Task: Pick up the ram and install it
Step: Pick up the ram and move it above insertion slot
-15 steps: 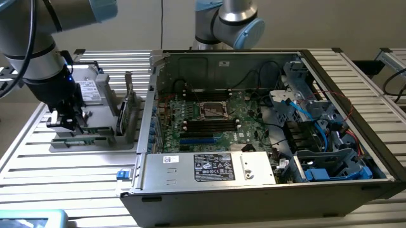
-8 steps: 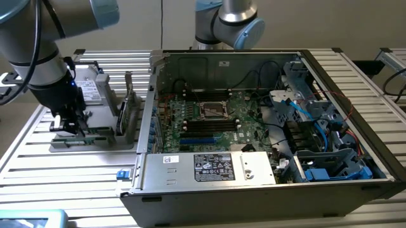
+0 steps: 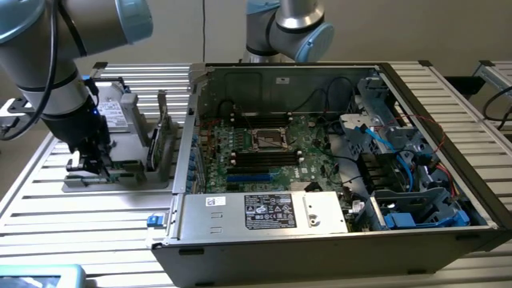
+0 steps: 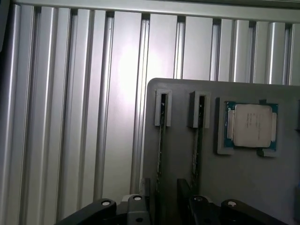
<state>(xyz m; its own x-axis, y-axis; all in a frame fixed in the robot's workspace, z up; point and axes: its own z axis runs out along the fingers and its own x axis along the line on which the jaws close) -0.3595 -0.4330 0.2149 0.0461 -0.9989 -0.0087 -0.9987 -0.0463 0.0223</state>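
Two ram sticks stand on edge in slots of a grey holder plate; from above I see the thin edges of one ram and the other. In the exterior view the ram sticks stand upright on the holder, on the exterior view's left of the computer case. My gripper hangs above that holder, open and holding nothing. In the wrist view the gripper has its dark fingers apart on either side of the line of the first ram.
A square silver processor chip lies in a pocket of the holder beside the ram slots. A silver hard drive sits at the holder's far end. The open case holds the motherboard. A second arm stands behind it.
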